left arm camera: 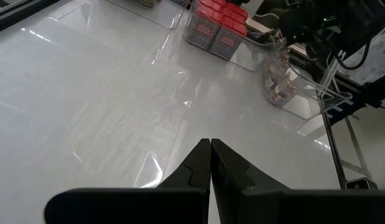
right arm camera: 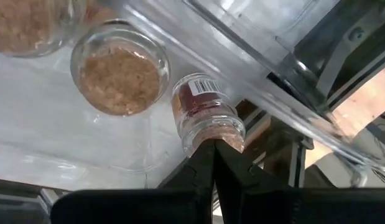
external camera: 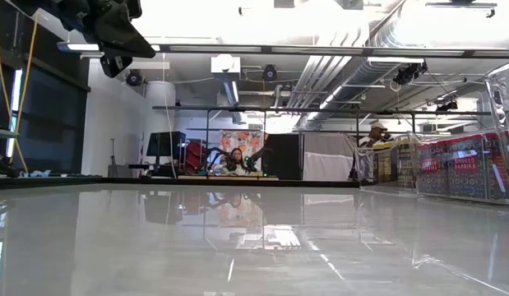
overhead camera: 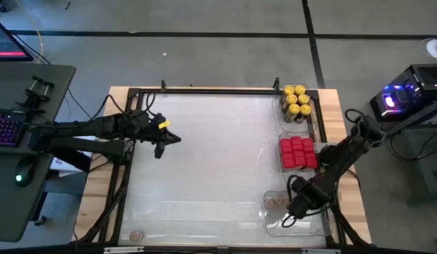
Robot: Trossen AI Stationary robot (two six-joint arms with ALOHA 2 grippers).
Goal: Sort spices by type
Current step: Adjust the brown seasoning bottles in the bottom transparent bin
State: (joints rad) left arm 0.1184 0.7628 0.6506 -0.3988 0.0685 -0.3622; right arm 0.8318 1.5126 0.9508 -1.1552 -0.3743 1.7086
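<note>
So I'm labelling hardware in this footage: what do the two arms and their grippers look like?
Both arms are black and jointed, with black cables along them. The left gripper has a small yellow tag behind it. Each gripper, like the right gripper, ends in two flat, dark, tapered fingers.

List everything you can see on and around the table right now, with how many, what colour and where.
Yellow-lidded jars: about six, yellow lids, clear tray at the table's far right corner.
Red tins: about nine, red, clear tray midway along the right edge.
Brown-topped jars: a few, brownish, clear tray at the near right; one lies tipped.
Lone jar: one, brownish, near left corner of the table.
Table: one, glossy white top, wooden border.
Keyboard: one, purple-lit, desk to the left.
Left gripper: shut, empty, above the table's left part.
Right gripper: shut, at the tipped jar in the near right tray.
</note>
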